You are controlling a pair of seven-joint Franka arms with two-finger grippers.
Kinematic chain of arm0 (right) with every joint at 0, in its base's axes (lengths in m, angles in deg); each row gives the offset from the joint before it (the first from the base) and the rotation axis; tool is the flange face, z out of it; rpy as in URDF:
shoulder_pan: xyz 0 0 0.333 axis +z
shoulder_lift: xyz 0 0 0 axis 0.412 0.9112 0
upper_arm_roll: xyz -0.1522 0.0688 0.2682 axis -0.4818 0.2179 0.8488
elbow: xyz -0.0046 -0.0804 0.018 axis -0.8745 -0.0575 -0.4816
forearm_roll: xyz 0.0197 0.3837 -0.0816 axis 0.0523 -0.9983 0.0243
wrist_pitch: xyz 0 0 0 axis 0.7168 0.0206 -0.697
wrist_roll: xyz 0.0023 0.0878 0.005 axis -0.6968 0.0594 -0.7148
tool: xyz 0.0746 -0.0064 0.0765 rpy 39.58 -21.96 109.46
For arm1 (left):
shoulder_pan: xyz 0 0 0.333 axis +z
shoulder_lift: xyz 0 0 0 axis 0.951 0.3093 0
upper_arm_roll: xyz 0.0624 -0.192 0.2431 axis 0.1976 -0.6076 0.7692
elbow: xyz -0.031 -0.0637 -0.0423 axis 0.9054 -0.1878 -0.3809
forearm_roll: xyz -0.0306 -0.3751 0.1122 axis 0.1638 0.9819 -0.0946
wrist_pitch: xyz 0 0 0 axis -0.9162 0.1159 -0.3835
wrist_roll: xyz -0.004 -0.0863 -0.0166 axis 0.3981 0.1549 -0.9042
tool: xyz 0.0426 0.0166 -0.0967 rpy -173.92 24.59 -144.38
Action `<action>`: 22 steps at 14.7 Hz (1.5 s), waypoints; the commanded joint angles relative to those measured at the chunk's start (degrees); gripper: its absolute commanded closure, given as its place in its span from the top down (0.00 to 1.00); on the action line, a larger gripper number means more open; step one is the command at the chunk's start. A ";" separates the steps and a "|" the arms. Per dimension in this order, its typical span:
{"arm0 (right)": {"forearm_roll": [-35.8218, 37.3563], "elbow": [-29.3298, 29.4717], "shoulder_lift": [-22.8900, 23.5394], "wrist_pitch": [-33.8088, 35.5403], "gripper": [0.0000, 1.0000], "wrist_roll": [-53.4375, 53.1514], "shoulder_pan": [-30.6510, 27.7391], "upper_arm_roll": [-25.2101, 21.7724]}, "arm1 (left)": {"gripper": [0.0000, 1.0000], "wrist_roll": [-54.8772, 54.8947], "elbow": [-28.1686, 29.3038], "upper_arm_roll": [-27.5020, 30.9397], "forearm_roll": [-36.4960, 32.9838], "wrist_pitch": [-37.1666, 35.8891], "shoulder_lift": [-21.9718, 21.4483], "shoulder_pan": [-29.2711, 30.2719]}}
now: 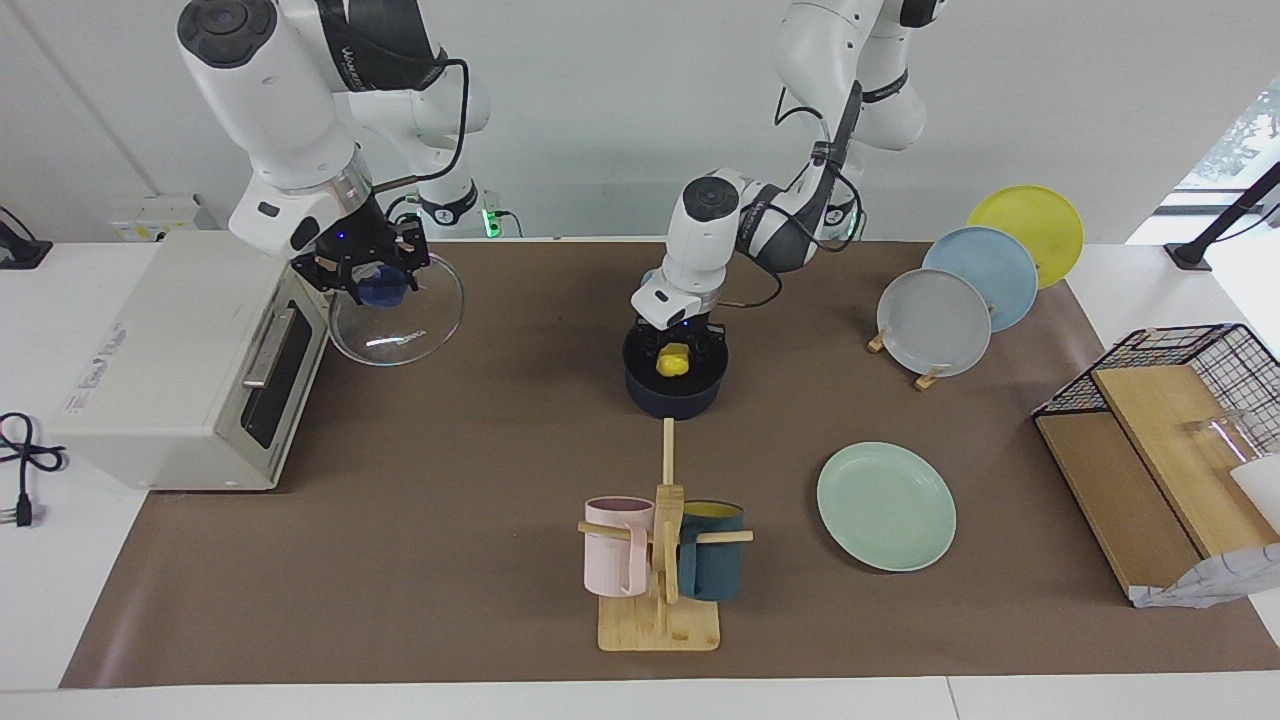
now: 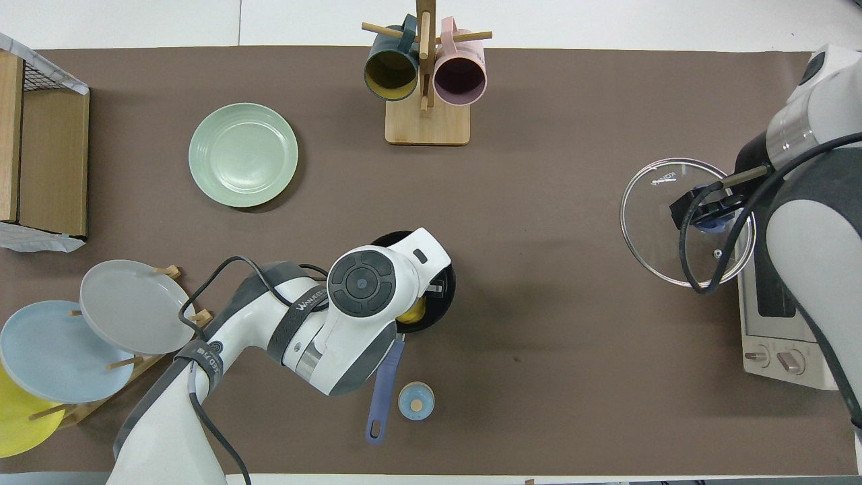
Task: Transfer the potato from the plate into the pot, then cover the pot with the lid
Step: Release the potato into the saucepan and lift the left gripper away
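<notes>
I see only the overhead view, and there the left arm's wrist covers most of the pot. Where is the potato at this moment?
Observer: The facing view shows the potato down inside the pot, directly under the left pincer.
Operator: And the lid, does it lie on the table?
Observer: No. The right pincer holds the lid by its blue knob, about level and up in the air, in front of the white oven.
</notes>
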 commanded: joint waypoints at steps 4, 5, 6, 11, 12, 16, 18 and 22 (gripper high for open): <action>-1.25 -0.15 -0.56 -0.52 0.00 -1.06 -0.19 0.30 | 0.58 -0.38 1.02 1.07 -0.33 0.70 -0.71 -1.55; -1.25 -0.15 -0.56 -0.60 0.00 -1.06 -0.19 0.30 | 1.00 -0.29 0.93 1.07 -0.94 0.52 -0.71 -1.64; -1.25 -0.15 -0.56 -0.60 0.00 -1.06 -0.19 0.30 | 1.00 -0.20 0.76 1.07 -1.03 0.52 -0.79 -1.55; -1.25 -0.32 -0.64 -0.69 0.00 -1.23 -0.10 0.39 | 1.00 1.11 -6.07 1.60 -1.12 -9.47 -2.28 0.11; -1.25 -0.32 -0.65 -0.78 0.00 -2.02 -0.10 0.39 | 1.00 1.81 -8.62 1.60 -1.12 -12.72 -2.90 1.60; -1.25 -1.20 -0.91 -2.18 0.00 -5.35 -0.01 2.67 | 1.00 8.83 -22.32 1.60 -1.03 -27.31 -4.57 9.85; -1.34 -2.34 -1.00 -3.67 0.00 -10.52 -0.01 5.39 | 1.00 13.22 -27.17 1.77 -1.03 -31.89 -4.84 14.68; -0.82 -3.67 5.05 -15.08 0.00 -31.40 9.44 10.50 | 1.00 24.91 -29.13 1.69 -1.12 -37.35 -8.08 25.58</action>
